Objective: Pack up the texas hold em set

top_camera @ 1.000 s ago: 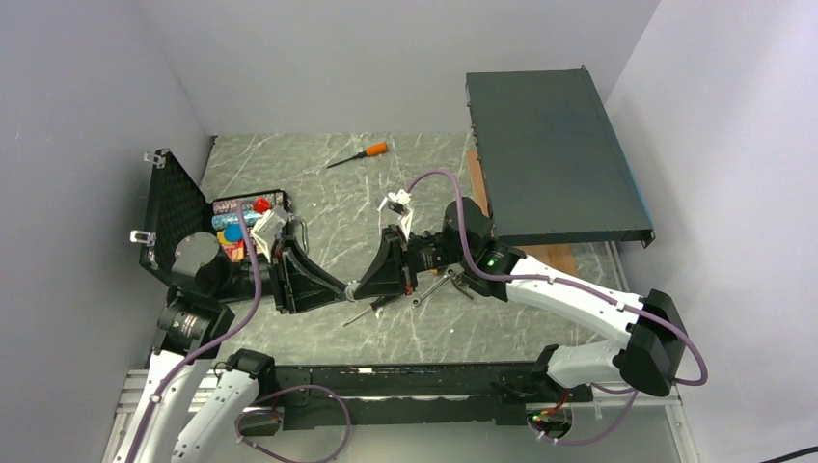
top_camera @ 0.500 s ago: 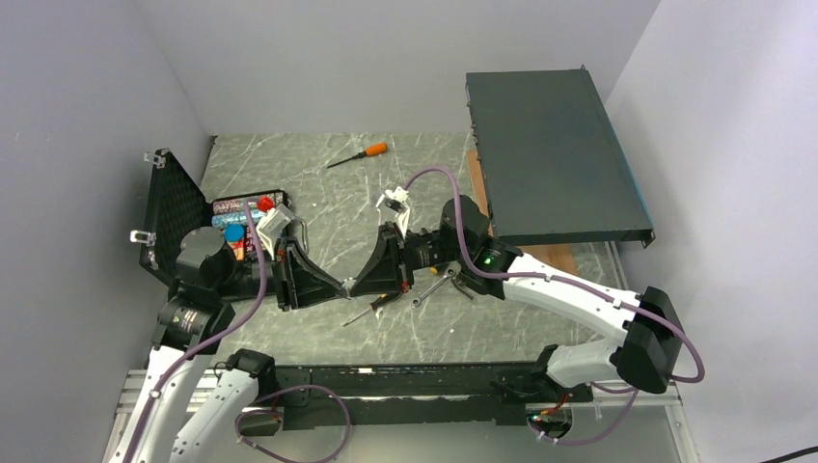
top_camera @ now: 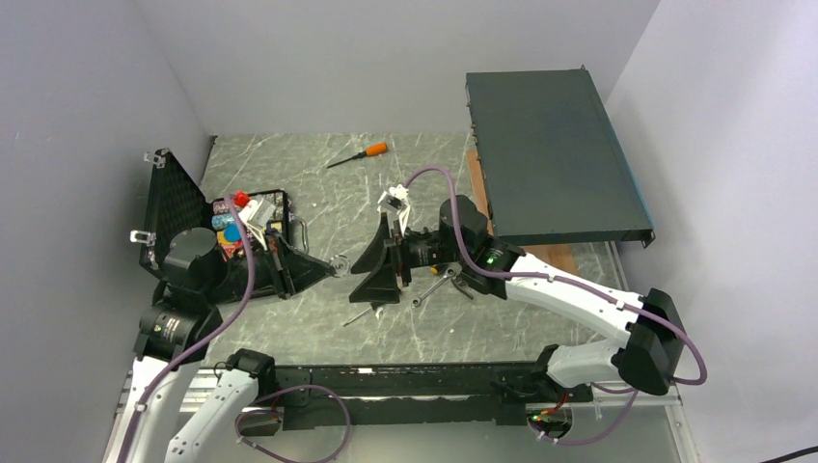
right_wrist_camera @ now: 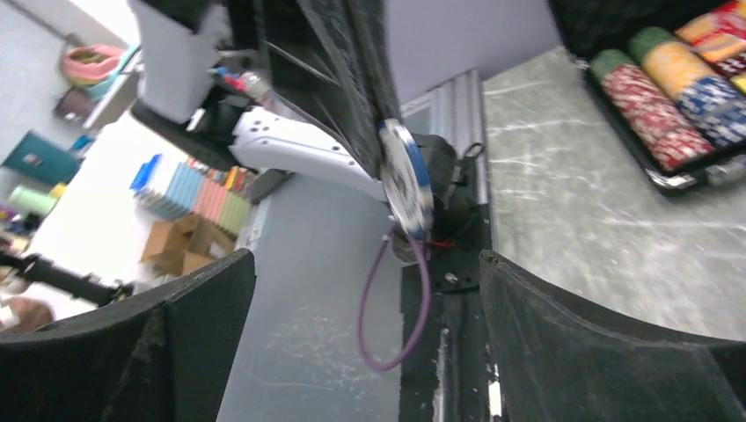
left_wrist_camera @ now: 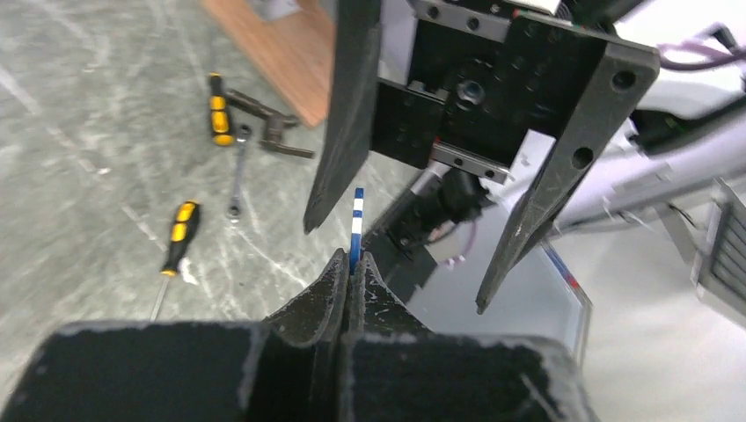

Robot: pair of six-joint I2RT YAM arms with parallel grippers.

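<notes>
Left side: open case (top_camera: 172, 207) walls off bench (top_camera: 318, 207) edge. Right rear: rack box (top_camera: 550, 159) overhangs, blocks. Centre: left pincer (left_wrist_camera: 351, 264) gripping blue-white chip (left_wrist_camera: 356, 220) sits at mouth of spread right pincer (right_wrist_camera: 361, 259); gaps either side of chip. Wrench (left_wrist_camera: 237, 176), yellow-handled screwdriver (left_wrist_camera: 180, 236) litter bench below right arm (top_camera: 569, 289). Mid-rear bench bare but for orange screwdriver (top_camera: 359, 152).

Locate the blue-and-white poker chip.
Left wrist view, centre: the blue-and-white poker chip stands edge-on, pinched in the left gripper, facing the open right gripper.
</notes>
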